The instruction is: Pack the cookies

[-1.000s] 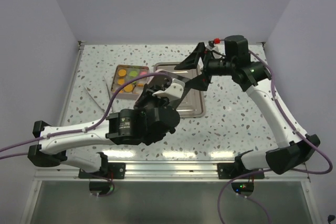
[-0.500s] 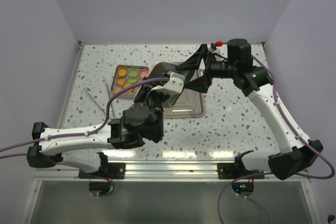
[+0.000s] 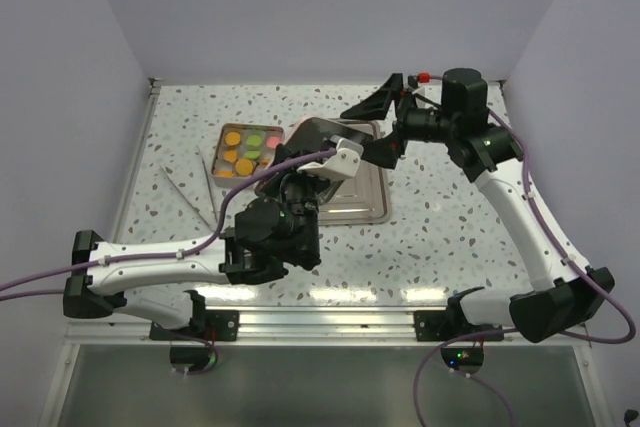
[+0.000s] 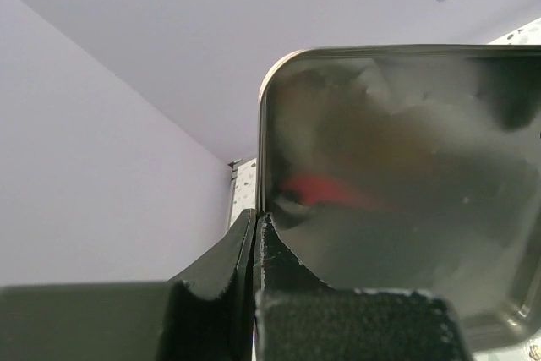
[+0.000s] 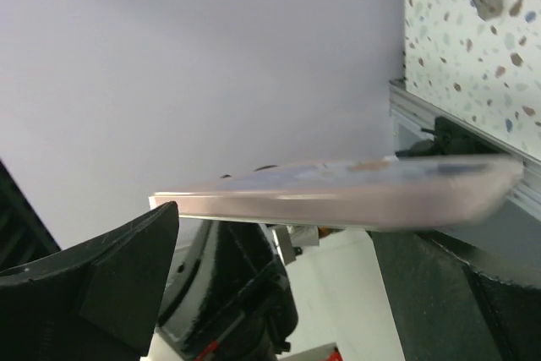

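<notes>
Lab booth — blank walls (image 3: 300, 7), speckled table (image 3: 450, 237)

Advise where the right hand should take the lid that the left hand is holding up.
Pinch the lid by its thin rim, on the edge away from the left hand, which is shut on the rim near a corner. Come in edge-on from the right: the lid is flat and shallow, held up, and lies edge-on between the fingers of the open right hand.

Dark metal lid (image 4: 397, 192): mirror-glossy, smeared reflections, pale rim. Silver metal tray (image 3: 365, 209): smooth, dull sheen. Speckled stone-look table (image 3: 450, 237): smooth, slight gloss along front edge. Matt black plastic fingers (image 4: 215, 272) of left gripper (image 4: 255, 221), faintly scratched. Matt cookies (image 3: 232, 137).
</notes>
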You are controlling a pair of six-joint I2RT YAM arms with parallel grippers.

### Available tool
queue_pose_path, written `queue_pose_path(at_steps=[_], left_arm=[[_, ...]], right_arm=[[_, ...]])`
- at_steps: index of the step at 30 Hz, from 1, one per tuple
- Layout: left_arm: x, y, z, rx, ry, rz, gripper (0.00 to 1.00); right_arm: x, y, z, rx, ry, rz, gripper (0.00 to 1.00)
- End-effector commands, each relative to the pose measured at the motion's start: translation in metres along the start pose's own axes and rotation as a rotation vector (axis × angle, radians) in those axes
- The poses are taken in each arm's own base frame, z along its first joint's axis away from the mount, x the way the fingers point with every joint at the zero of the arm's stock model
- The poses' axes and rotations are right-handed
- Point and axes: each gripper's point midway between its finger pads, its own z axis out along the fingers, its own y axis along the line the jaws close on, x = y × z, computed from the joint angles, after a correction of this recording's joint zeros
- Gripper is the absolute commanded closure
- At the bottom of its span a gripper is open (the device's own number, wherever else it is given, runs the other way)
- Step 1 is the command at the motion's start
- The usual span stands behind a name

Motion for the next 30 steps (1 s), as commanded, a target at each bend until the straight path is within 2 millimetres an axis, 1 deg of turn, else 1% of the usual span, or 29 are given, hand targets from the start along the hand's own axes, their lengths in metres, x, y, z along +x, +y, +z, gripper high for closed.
queue_pose_path(at_steps=[1,4,6,8,9,11,12,13,14,15,16,17,18,23,25,26,28,29,30], left_arm=[[0.0,0.017,-0.001,-0.005,-0.001,-0.04,1.0],[0.003,0.018,-0.001,-0.012,0.011,-0.031,1.0],[0.002,0.02,-0.001,-0.013,0.011,-0.046,1.0],[-0.001,0.021,-0.001,-0.01,0.002,-0.048,1.0],[-0.002,0.021,-0.001,-0.009,-0.002,-0.043,1.0],[-0.006,0.022,0.0,-0.006,-0.021,-0.041,1.0],[-0.007,0.021,0.0,-0.003,-0.031,0.003,1.0],[-0.009,0.021,0.001,-0.003,-0.047,0.012,1.0],[-0.012,0.024,0.001,-0.009,-0.056,-0.022,1.0],[-0.012,0.024,0.001,-0.013,-0.065,0.048,1.0],[-0.014,0.026,0.002,-0.018,-0.081,0.053,1.0],[-0.015,0.028,0.002,-0.026,-0.092,0.023,1.0],[-0.016,0.029,0.002,-0.032,-0.097,0.073,1.0],[-0.024,0.031,0.002,-0.042,-0.139,0.09,1.0],[-0.028,0.032,0.003,-0.043,-0.152,0.091,1.0],[-0.029,0.031,0.003,-0.043,-0.155,0.093,1.0],[-0.032,0.029,0.003,-0.043,-0.166,0.099,1.0],[-0.034,0.028,0.003,-0.043,-0.171,0.1,1.0],[-0.034,0.027,0.003,-0.042,-0.174,0.105,1.0]], right_arm=[[0.002,0.05,-0.022,-0.153,-0.016,-0.073,0.01],[-0.001,0.047,-0.023,-0.146,-0.032,-0.057,0.01],[-0.005,0.034,-0.017,-0.111,-0.033,-0.019,0.01],[-0.007,0.026,-0.015,-0.079,-0.031,-0.006,0.02],[-0.005,0.008,-0.014,-0.006,-0.02,0.016,0.01],[-0.004,-0.008,-0.01,0.05,0.011,0.039,0.02],[-0.002,-0.017,-0.01,0.079,0.024,0.063,0.01],[0.002,-0.021,-0.011,0.085,0.041,0.076,0.02],[0.003,-0.028,-0.01,0.1,0.054,0.101,0.01],[0.004,-0.032,-0.01,0.112,0.058,0.123,0.01],[0.005,-0.035,-0.01,0.119,0.061,0.133,0.01],[0.007,-0.038,-0.011,0.13,0.067,0.142,0.02],[0.008,-0.039,-0.011,0.136,0.069,0.143,0.01],[0.008,-0.039,-0.009,0.174,0.084,0.135,0.01],[0.005,-0.036,-0.007,0.174,0.085,0.132,0.02],[0.005,-0.031,-0.007,0.166,0.085,0.121,0.01],[0.003,-0.03,0.002,0.173,0.09,0.123,0.02],[0.005,-0.022,0.008,0.158,0.099,0.101,0.01],[0.0,-0.025,0.016,0.173,0.109,0.113,0.02]])
